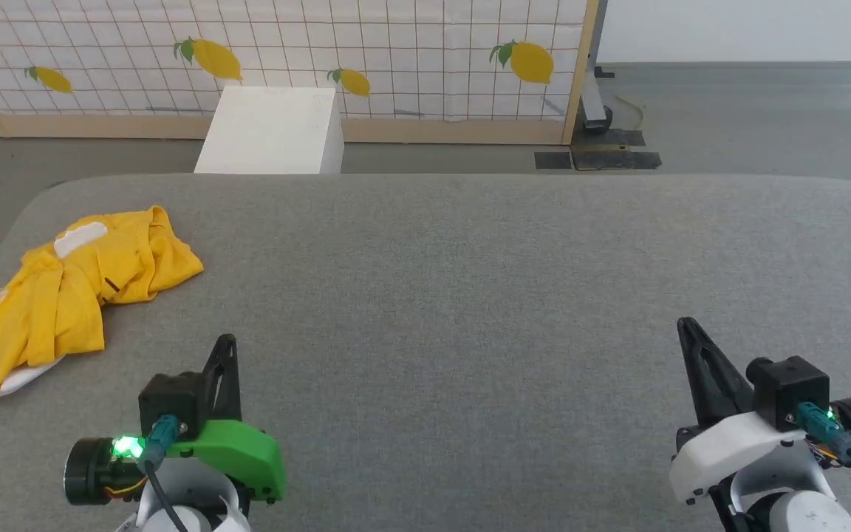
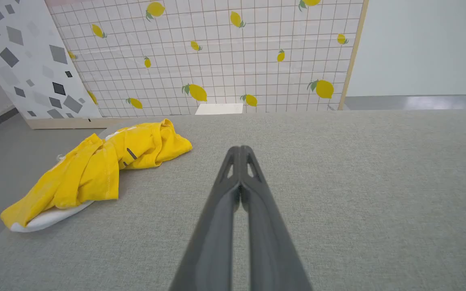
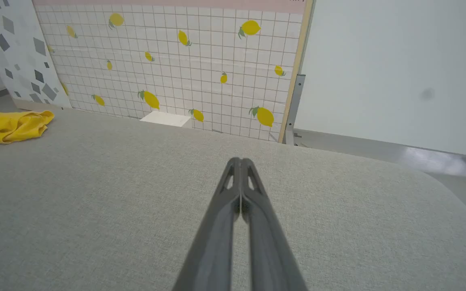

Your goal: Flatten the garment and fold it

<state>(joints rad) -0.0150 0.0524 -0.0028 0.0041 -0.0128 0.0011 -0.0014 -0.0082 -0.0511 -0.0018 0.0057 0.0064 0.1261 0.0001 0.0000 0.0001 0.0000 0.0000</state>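
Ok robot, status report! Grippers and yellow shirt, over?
Left gripper shut, empty. Right gripper shut, empty. Yellow T-shirt crumpled, untouched, at far left. Just grey table before it.

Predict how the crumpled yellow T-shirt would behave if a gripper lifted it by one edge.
The garment lies in soft folds on the grey surface, so it would probably hang limp. It looks thin, so likely light. Pushed, it would probably bunch, not slide.

Head looks down; wrists skim low across the shared table (image 1: 470, 244).
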